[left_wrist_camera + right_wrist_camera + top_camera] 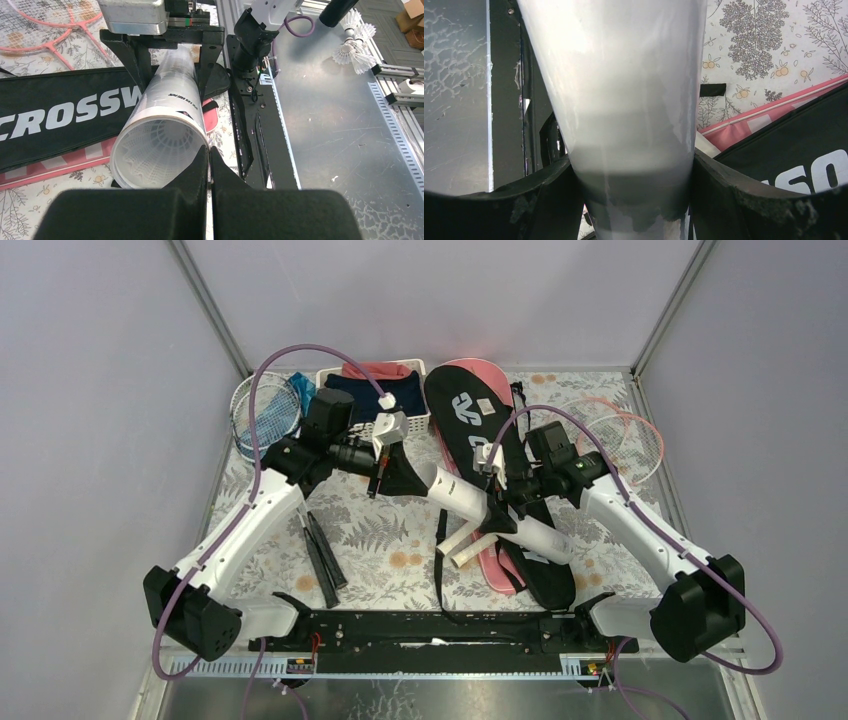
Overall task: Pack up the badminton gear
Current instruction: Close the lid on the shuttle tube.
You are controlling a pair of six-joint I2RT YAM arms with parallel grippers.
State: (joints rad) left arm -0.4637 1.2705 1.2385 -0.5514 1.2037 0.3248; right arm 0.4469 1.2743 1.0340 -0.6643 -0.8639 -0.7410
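Two arms on one object. The right hand (503, 510) clamps the shuttlecock tube (170, 100) around mid-length, jaws set wide to its girth. It holds the tube lifted and tilted over the desk (390, 550), above the black CROSSWAY bag (470, 410) and the pink bag (497, 578) under it. The left hand (209, 157) is pinched fully closed and holds nothing. Its fingertips (200, 160) sit at the lower rim of the tube's open mouth.

Step, as judged: filling or tidying the tube. Nested shuttlecocks (160, 145) show inside and no cap is fitted. Loose shuttlecocks (352, 42) lie on the bare metal plate beyond the desk. The rackets (630, 435) are not yet bagged.

Next move likely calls for the left hand to back off the rim, then for the tube to be closed or laid by a bag. Whether either bag is unzipped I cannot tell.

Materials:
- Tube: smooth, glossy, translucent white cylinder with a thin wall, so a hard squeeze could ovalise it.
- Shuttlecock skirts: fine white lattice.
- Bags: flat woven fabric, racket-shaped, with bold white lettering.
- Desk cover: matte floral print.
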